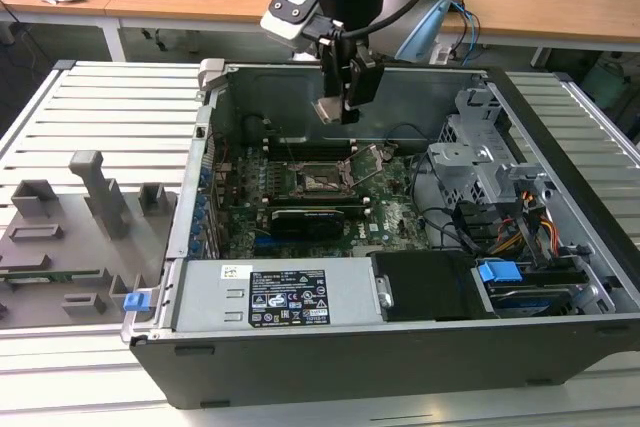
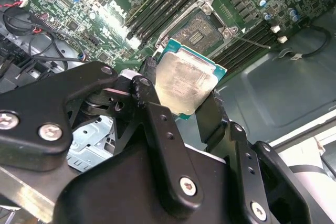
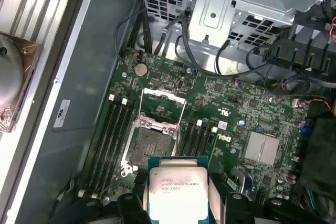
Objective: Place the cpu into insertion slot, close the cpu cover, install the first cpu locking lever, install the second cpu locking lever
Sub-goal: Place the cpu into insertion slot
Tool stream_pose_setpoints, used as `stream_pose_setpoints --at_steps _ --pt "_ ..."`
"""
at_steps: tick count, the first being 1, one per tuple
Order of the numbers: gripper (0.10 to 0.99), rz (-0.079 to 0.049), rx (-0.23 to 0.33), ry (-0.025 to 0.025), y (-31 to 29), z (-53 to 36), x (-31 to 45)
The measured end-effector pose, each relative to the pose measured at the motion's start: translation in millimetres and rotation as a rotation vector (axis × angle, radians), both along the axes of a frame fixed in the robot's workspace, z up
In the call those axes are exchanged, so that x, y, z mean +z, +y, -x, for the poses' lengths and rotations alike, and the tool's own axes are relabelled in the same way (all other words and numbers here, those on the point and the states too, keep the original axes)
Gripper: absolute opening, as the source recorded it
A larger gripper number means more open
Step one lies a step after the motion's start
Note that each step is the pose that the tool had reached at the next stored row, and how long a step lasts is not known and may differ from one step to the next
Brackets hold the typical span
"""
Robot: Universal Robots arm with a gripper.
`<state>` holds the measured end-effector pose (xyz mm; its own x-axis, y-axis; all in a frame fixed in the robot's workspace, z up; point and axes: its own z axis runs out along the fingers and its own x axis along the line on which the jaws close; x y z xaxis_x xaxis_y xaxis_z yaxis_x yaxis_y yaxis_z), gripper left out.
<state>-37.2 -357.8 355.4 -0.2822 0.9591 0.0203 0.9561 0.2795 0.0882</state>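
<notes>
Inside the open grey computer case [image 1: 420,367], the black gripper [image 2: 181,95] pinches the flat silver-topped cpu [image 2: 186,80] by opposite edges above the dark square insertion slot [image 3: 149,148]: light, stiff, probably fragile underneath.

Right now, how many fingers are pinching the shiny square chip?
2. One of the fingers presses one edge of the cpu, the other presses the opposite edge. None seem hidden.

Black hand [image 2: 179,88], silver teal-edged cpu [image 2: 190,80], green motherboard [image 3: 236,108].
</notes>
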Motion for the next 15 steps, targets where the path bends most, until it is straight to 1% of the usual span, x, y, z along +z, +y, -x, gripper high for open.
stream_pose_setpoints --at_steps 10,15 --pt "0.541 0.0 0.0 0.0002 0.0 0.0 -6.7" --pt "0.541 0.0 0.0 0.0001 0.0 0.0 -8.7"
